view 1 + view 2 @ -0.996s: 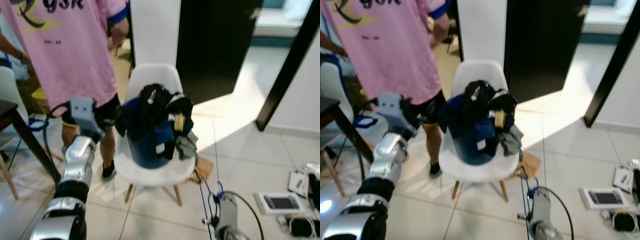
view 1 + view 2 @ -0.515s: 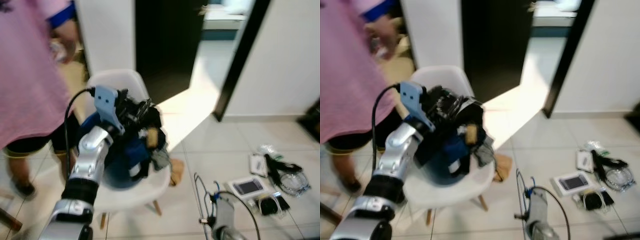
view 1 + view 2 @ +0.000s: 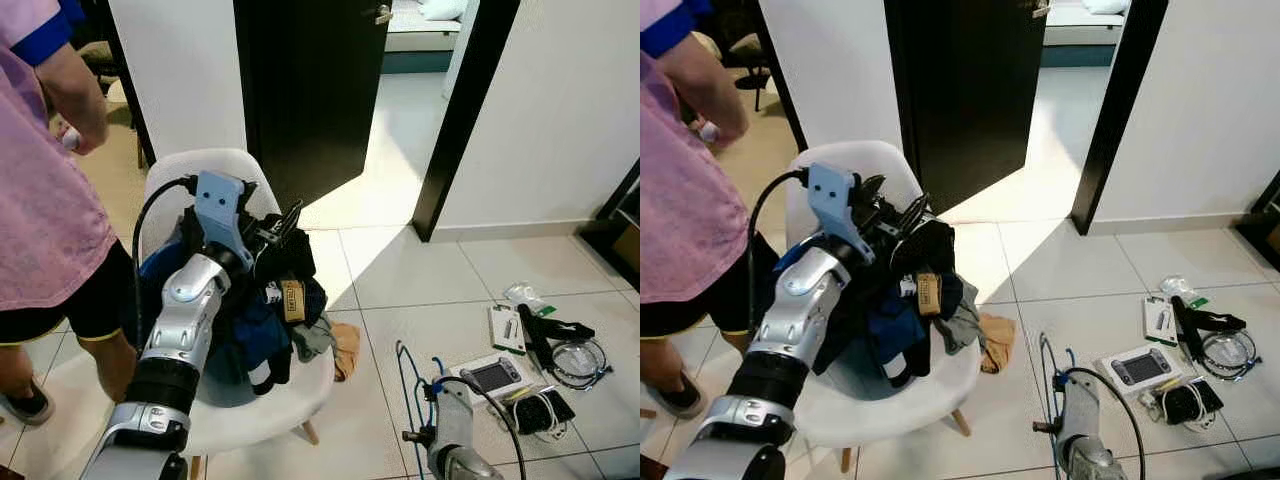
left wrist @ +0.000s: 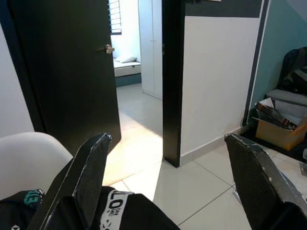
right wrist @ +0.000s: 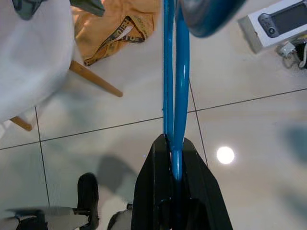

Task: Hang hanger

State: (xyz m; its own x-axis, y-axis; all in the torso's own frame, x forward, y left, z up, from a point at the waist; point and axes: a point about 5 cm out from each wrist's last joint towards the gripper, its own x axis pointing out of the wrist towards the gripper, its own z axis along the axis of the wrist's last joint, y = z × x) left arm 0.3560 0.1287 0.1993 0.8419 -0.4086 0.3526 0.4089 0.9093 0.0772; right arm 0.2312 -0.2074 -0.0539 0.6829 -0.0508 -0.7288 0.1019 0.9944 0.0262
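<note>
A thin blue hanger [image 5: 172,91] is clamped between the black fingers of my right gripper [image 5: 172,146], which is shut on it low over the tiled floor. In the head view the hanger [image 3: 403,380] rises from my right wrist [image 3: 448,450] beside the chair. My left gripper [image 4: 168,140] is open and held up over a pile of dark and blue clothes [image 3: 265,295] on a white chair [image 3: 172,172]. Nothing lies between its fingers [image 4: 91,163], and its tips [image 3: 285,217] point toward the doorway.
A person in a pink shirt [image 3: 40,210] stands close on the left of the chair. An orange cloth [image 3: 347,348] lies under the chair. A black door [image 3: 300,80] and a dark door frame [image 3: 458,120] stand ahead. Small devices and cables [image 3: 530,355] litter the floor at right.
The camera has swung to the right. My left arm has moved from beside the person to over the clothes pile. The right gripper still holds the hanger low.
</note>
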